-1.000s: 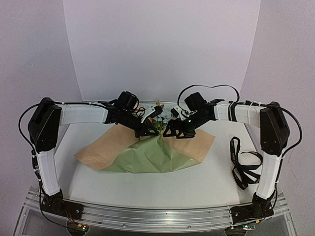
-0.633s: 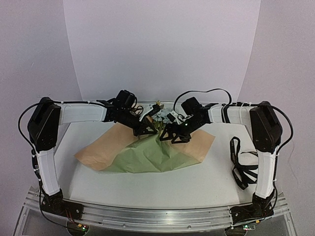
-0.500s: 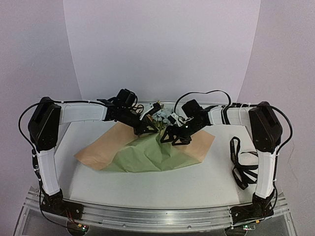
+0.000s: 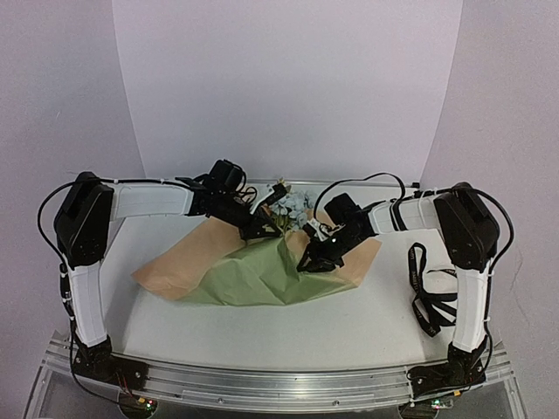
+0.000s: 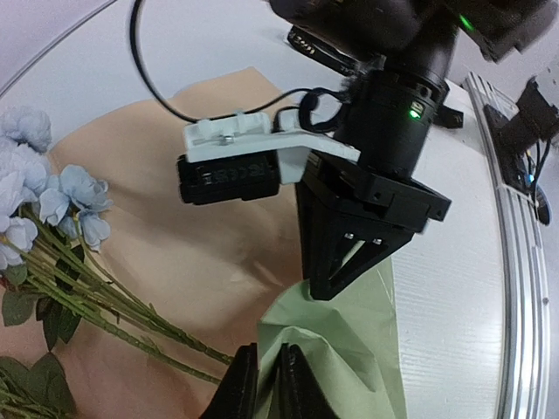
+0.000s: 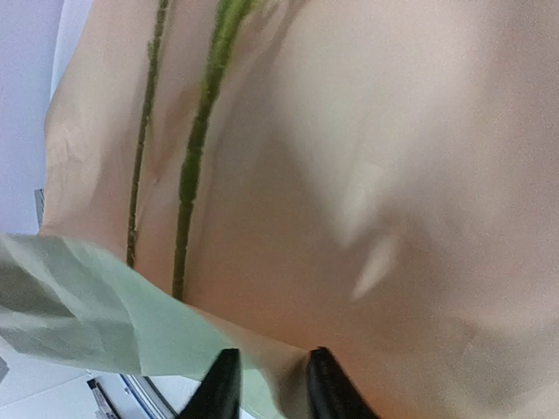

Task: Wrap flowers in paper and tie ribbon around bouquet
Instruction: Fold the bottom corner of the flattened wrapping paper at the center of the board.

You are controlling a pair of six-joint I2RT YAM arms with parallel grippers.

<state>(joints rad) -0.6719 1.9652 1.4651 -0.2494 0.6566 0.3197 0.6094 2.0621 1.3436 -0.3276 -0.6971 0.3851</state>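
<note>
The paper [image 4: 253,279] is thin and floppy. My left tool [image 5: 268,384] pinches its folded edge; for the right tool [image 6: 272,380] I cannot tell.

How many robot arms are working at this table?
2. The left arm comes in from the left and the right arm from the right; both reach the paper by the flowers.

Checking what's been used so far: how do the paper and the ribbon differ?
The paper is a broad creased sheet, olive and tan; the ribbon is a narrow black strip. The paper lies central under the flowers; the ribbon lies looped alone at the right. Both rest on the table.
</note>
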